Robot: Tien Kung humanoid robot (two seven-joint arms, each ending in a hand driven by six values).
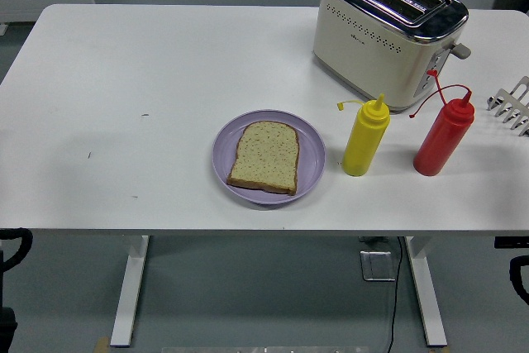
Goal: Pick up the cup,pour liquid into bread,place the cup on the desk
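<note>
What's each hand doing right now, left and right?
Left hand: not in view, so its state cannot be told.
Right hand: not in view either. Nothing touches the red bottle or yellow bottle.

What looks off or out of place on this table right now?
Nothing is spilled or tipped. Both squeeze bottles, yellow and red, stand upright with caps flipped open, and the bread lies dry on its purple plate.

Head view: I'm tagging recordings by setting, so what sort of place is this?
Probably a lab bench staged as a breakfast counter: a toaster, bread on a purple plate, and squeeze bottles on a bare white table.
</note>
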